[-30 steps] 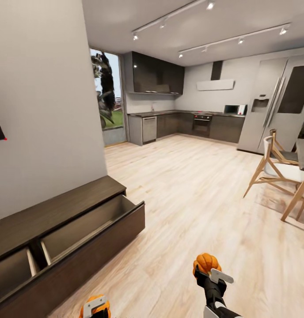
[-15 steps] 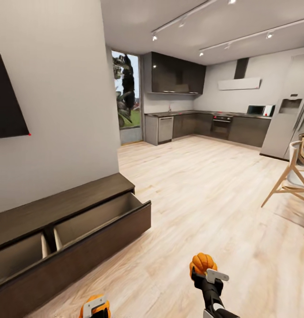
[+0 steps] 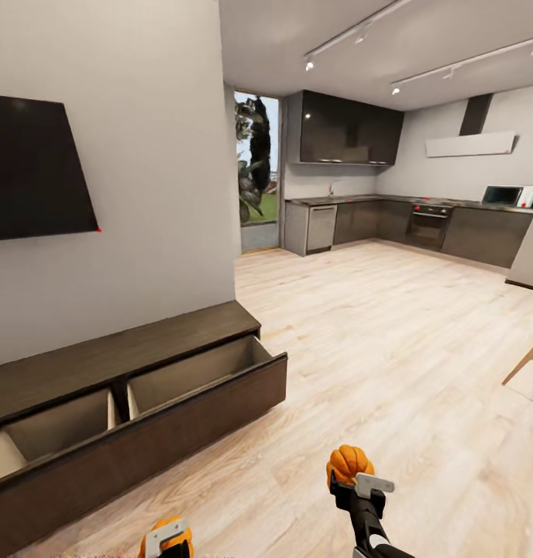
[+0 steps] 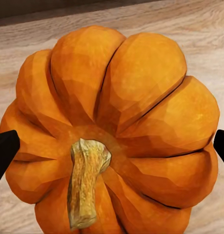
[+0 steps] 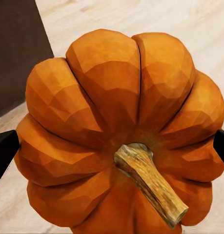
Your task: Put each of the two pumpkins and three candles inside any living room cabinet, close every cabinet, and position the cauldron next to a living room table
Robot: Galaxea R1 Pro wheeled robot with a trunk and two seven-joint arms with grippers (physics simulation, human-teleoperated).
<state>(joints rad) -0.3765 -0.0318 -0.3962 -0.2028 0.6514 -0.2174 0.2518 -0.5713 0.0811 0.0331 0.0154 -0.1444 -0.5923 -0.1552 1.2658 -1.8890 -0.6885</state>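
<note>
Pumpkins are carried: one (image 3: 349,465) pinched by the right tool (image 3: 353,479), one (image 3: 167,536) by the left tool (image 3: 166,538); cabinet (image 3: 127,372) drawers stand open; nothing stowed.

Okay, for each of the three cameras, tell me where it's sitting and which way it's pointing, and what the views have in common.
Head view: on the robot's head, looking forward and down at the cabinet with open drawers and the kitchen beyond; both arms show low, the left gripper and right gripper each holding a pumpkin.
Left wrist view: by the left gripper, facing its pumpkin over wooden floor; dark fingertips at the sides.
Right wrist view: by the right gripper, facing its pumpkin; fingertips alike.
Shared: both pumpkins also show in the head view.
</note>
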